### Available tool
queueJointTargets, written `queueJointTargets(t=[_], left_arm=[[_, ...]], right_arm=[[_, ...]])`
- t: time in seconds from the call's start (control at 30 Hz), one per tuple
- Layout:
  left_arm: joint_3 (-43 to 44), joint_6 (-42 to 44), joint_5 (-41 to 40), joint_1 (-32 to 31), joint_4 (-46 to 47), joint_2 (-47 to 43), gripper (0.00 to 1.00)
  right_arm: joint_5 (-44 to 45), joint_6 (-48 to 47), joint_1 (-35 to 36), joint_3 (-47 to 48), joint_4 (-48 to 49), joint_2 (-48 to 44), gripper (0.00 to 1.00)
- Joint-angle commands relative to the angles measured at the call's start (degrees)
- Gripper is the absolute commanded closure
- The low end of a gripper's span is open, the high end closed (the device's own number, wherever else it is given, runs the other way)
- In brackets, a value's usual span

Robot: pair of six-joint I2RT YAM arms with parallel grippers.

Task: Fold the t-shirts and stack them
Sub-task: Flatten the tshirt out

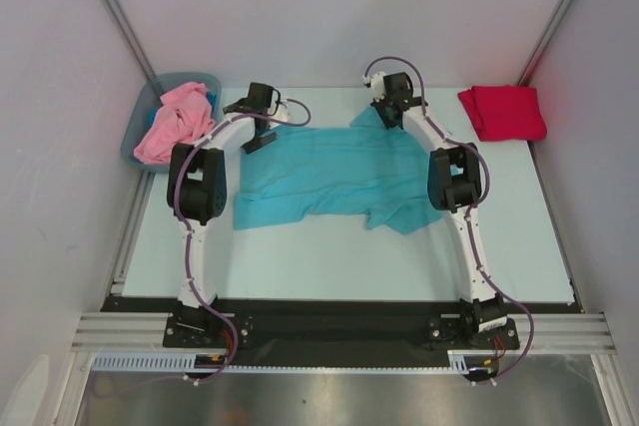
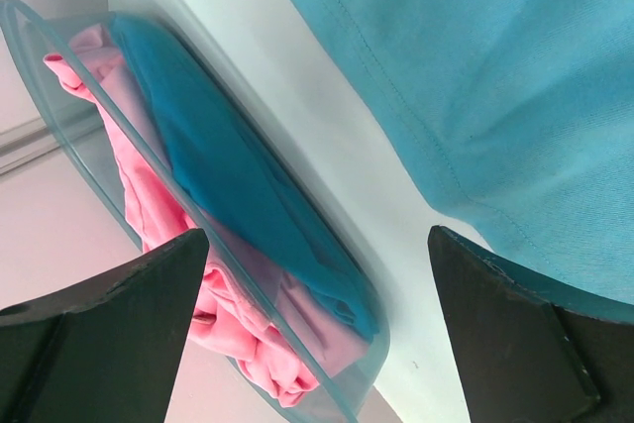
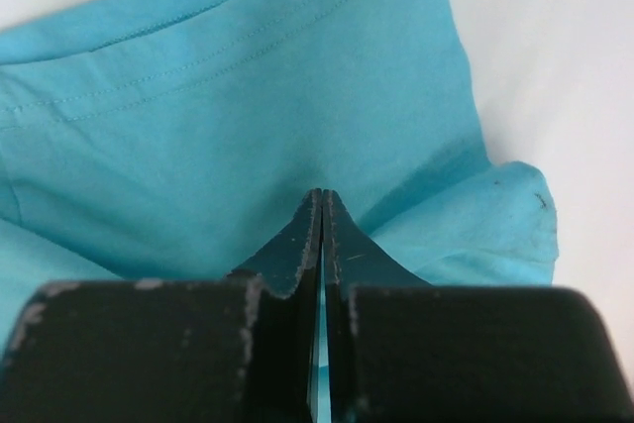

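Teal cloth is spread, rumpled and unfolded, on the table [image 1: 329, 266]: the teal t-shirt [image 1: 329, 175]; its far right corner is pinched by the right hand [image 3: 320, 200], fingers pressed together; the left hand [image 2: 312, 240] is held spread by the far left corner; a matching grip there is judged needed before the first fold; beyond, the pink t-shirt [image 1: 175, 122] is heaped in the bin [image 1: 140, 132], the red t-shirt [image 1: 502, 112] folded far right.

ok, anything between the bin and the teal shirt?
Only a bare strip of table, clearest in the left wrist view, between the bin and teal shirt.
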Motion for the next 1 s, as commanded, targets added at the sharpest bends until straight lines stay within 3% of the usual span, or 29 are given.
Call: queueJointTargets(t=[0.0, 0.5, 0.97], left_arm=[[0.9, -0.6, -0.4, -0.5, 0.2, -3.5, 0.0], [0.8, -0.7, -0.2, -1.2, -0.6, -3.9, 0.0], [-0.6, -0.3, -0.4, -1.7, -1.2, -5.7, 0.0]], right_arm=[[-0.2, -1.0, 0.4, 2.2, 1.9, 1.9, 1.0], [11.1, -9.2, -1.3, 3.4, 9.0, 7.7, 1.0], [15.4, -15.5, -8.7, -0.6, 12.0, 8.4, 1.0]])
